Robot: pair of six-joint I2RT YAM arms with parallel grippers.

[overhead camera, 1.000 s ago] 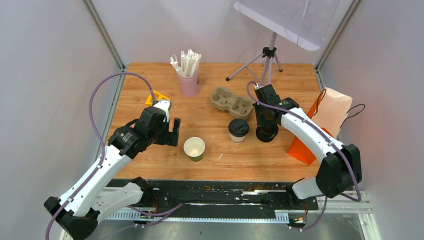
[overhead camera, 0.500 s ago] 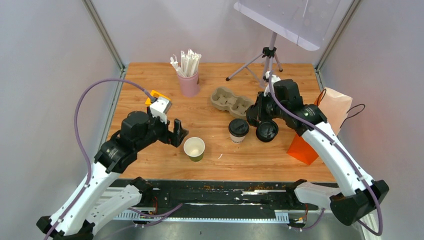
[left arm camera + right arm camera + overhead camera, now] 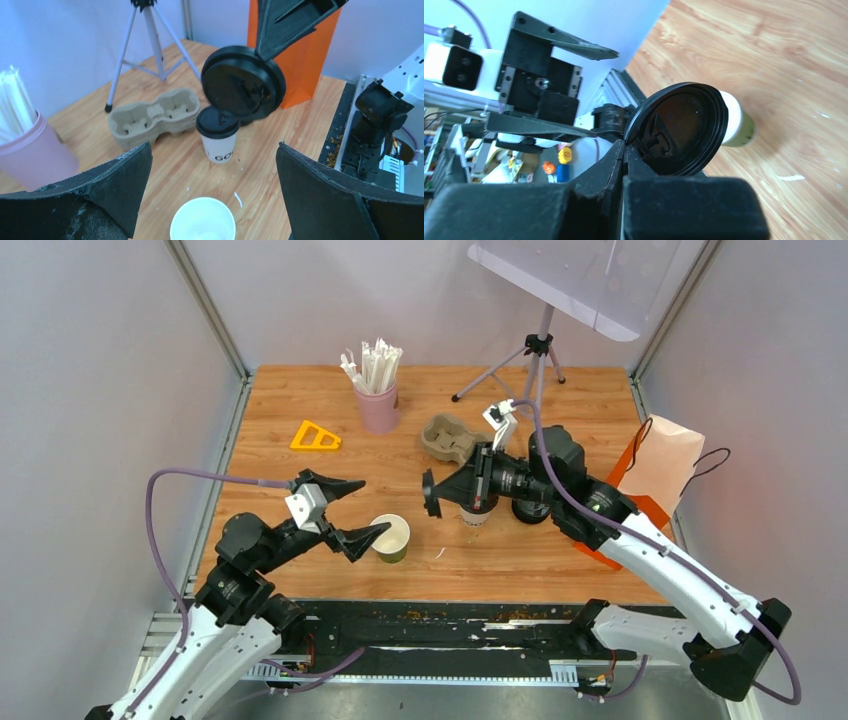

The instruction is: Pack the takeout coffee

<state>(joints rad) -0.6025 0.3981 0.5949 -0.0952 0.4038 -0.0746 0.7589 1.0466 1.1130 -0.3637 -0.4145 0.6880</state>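
Takeout coffee: whitish printed paper cup (image 3: 220, 145), black lid on, stands at centre of the top view; olive-green paper cup (image 3: 389, 538) stands lower left of it, lidless.
Black round plastic lid (image 3: 679, 127): held on edge in the air between the two cups, likely meant to cap the green one.
Right gripper (image 3: 625, 147): pressed together, pinching the lid's rim.
Left gripper (image 3: 372, 506): spread wide just left of the green cup, probably to take the lid from the right one.
Brown moulded pulp carrier (image 3: 445, 435): upper centre, no cup in it yet.
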